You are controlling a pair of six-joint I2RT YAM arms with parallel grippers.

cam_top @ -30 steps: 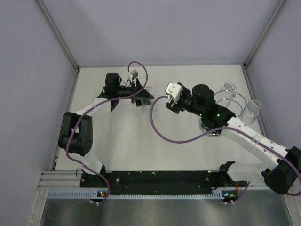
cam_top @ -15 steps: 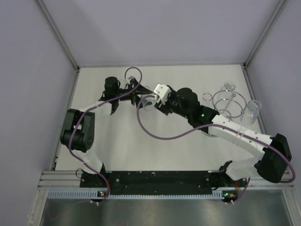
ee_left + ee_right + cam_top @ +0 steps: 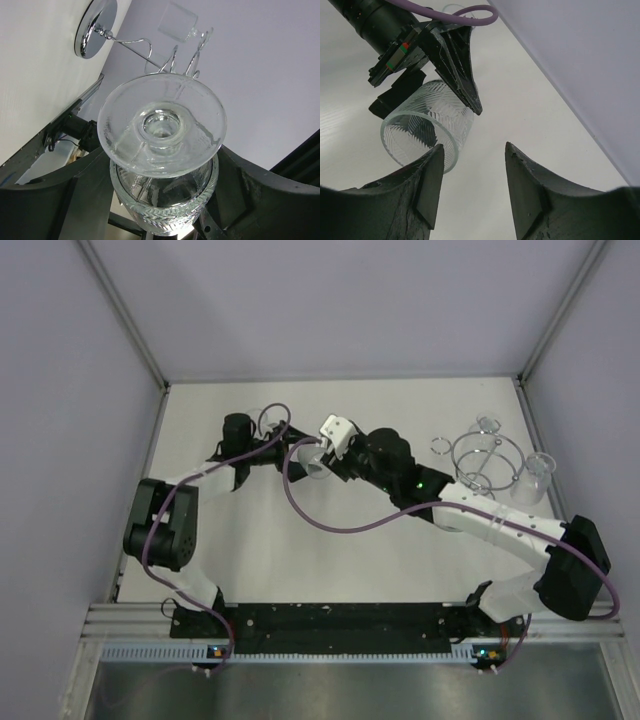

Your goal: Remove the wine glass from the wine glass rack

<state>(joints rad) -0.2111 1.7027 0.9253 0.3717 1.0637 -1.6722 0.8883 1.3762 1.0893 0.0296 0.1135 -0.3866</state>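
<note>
Foot of wine glass (image 3: 161, 125): left wrist view; patterned bowl: right.

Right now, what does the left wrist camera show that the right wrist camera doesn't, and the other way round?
Only the left wrist view: the wine glass rack, its chrome disc base and curved arms, with a second wine glass on it, and the round foot of the held wine glass. Only the right wrist view: the right hand, open next to the bowl, the bowl's open rim and leaf pattern, and a purple cable. Both: the wine glass gripped in the left hand.
</note>
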